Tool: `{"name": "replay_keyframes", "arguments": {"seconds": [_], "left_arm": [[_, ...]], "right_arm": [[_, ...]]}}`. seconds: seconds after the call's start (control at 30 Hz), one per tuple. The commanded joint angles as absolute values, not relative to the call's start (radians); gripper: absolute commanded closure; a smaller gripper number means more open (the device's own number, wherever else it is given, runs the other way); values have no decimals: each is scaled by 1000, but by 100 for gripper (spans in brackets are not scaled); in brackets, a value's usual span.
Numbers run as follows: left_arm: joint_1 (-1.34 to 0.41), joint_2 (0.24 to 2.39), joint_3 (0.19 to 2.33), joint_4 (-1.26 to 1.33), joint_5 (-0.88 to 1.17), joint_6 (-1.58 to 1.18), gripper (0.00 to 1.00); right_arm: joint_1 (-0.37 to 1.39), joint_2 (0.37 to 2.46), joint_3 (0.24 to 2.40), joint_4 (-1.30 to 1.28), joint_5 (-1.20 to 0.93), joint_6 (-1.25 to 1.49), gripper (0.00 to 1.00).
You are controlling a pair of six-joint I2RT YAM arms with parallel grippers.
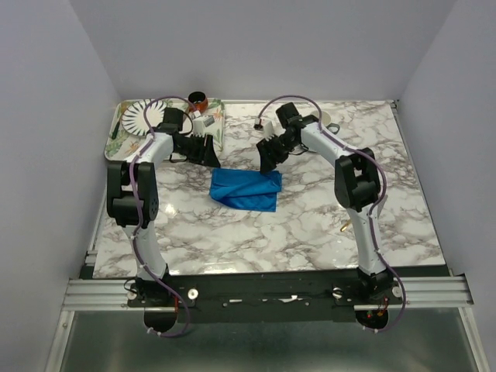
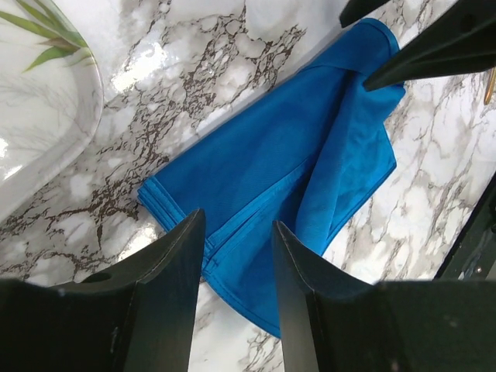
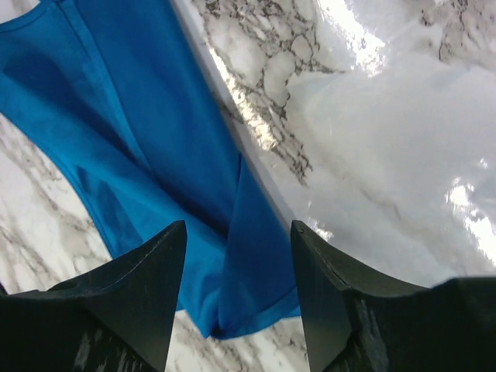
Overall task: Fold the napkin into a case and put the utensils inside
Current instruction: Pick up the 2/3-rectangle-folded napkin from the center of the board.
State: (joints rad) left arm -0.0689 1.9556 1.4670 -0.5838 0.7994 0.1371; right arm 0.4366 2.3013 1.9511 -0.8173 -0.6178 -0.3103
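Top external: folding stage; left gripper (image 1: 208,155) and right gripper (image 1: 269,161) hover parted, empty, at eleven and one o'clock of napkin (image 1: 246,189); next, likely pinch corners.

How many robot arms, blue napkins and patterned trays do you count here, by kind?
Robot arms: 2
Blue napkin: 1
Patterned tray: 1
Total: 4
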Motion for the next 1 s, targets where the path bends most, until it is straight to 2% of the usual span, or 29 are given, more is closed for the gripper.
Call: {"name": "replay_keyframes", "arguments": {"seconds": [0.0, 0.37, 0.6, 0.73, 0.83, 0.97], "left_arm": [[-51, 1907, 1436, -584, 836, 146, 51], [-14, 1890, 1413, -623, 880, 192, 51], [-44, 1694, 1275, -620, 901, 515, 51], [-158, 1501, 1096, -621, 826, 783, 51], [-250, 1412, 970, -560, 743, 825, 51], [-461, 1347, 842, -392, 652, 798, 54]], "right_arm": [[475, 2387, 2051, -848, -630, -304, 36], [497, 2445, 2102, -838, -588, -294, 43], [526, 2470, 2102, -882, -578, -330, 54], [535, 2468, 2080, -893, -591, -337, 56], [549, 2447, 2040, -887, -601, -344, 59], [572, 2424, 1990, -884, -614, -345, 63]]}}
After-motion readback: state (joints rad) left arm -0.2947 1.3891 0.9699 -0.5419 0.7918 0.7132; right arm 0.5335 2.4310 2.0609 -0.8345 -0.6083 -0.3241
